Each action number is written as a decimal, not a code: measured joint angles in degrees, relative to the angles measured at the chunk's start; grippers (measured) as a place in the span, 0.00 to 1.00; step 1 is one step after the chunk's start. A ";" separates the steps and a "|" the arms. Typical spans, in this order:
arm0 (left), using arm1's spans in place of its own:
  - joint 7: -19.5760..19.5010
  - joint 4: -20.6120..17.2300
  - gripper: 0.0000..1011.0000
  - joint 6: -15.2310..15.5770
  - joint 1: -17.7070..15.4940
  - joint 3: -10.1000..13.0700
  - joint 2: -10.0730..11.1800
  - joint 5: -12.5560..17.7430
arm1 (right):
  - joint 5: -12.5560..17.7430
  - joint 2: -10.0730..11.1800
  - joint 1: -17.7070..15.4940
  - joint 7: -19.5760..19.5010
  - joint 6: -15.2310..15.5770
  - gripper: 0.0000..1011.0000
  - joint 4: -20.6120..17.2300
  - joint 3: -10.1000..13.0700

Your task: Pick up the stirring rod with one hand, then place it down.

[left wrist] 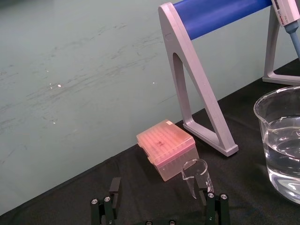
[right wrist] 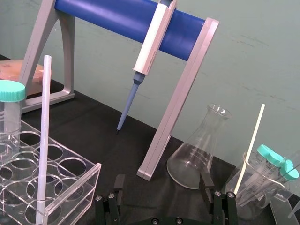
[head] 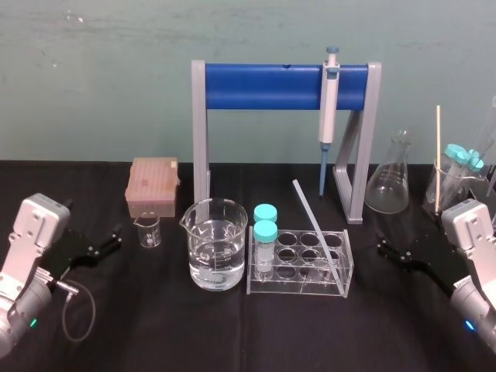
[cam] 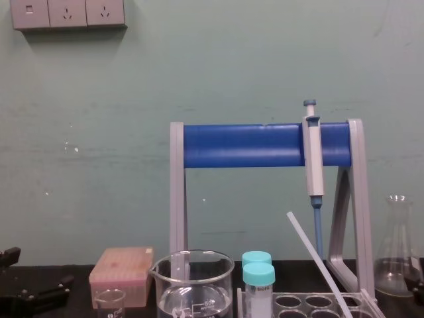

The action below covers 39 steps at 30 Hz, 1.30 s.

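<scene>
The stirring rod (head: pixel 316 228) is a long, thin translucent whitish rod. It leans with its lower end in the clear tube rack (head: pixel 338 285) at the table's middle, top end tilted back left; it also shows in the right wrist view (right wrist: pixel 43 140) and the chest view (cam: pixel 319 262). My right gripper (head: pixel 393 252) rests low on the black table to the right of the rack, open and empty, apart from the rod (right wrist: pixel 161 186). My left gripper (head: pixel 105 241) sits open at the far left beside a small beaker (left wrist: pixel 196 174).
A large beaker of water (head: pixel 217 244) stands left of the rack, which holds two teal-capped tubes (head: pixel 265 232). Behind are a pink tip box (head: pixel 153 186), a blue-barred stand (head: pixel 263 85) with a hanging pipette (head: pixel 328 101), a conical flask (head: pixel 389 186), and a beaker holding a stick (head: pixel 438 159).
</scene>
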 joint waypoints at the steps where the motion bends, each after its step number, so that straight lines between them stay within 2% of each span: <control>1: 0.00 0.00 0.99 0.00 0.00 0.00 0.00 0.00 | 0.00 0.00 0.00 0.00 0.00 0.99 0.00 0.00; 39: 0.00 0.00 0.99 0.00 0.00 0.00 0.00 0.00 | 0.00 0.00 0.00 0.01 0.00 0.99 0.00 0.00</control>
